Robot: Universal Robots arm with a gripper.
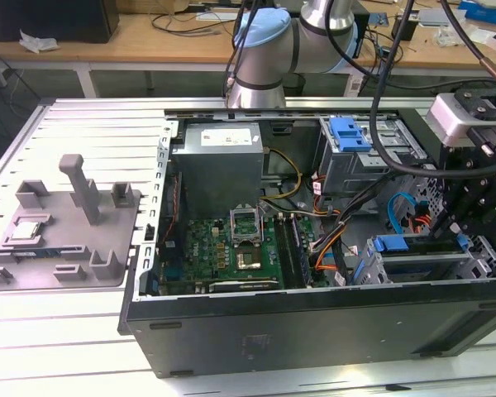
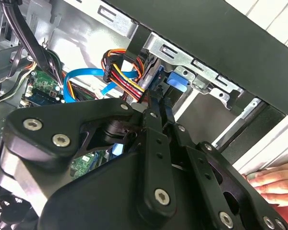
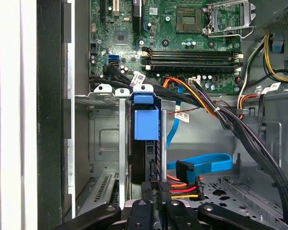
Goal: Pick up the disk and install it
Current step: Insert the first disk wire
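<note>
Inside the case's [image 1: 314,331] corner bay [image 3: 101,139] you're seating the disk [image 3: 146,125], gripper [image 2: 158,101] narrow behind it; likely needs a straight push.

In the first wrist view we saw the disk [image 3: 146,124] only edge-on in its bay. Its label was turned out of sight and its near end lay behind the hand [image 3: 153,203], which the picture's edge cut off. In the second wrist view the black linkage [image 2: 110,191] covered much of the computer case [image 2: 221,28], and a person's fingers [image 2: 272,178] were cut by the edge. In the exterior view the arm [image 1: 264,50] ran out of frame.
</note>
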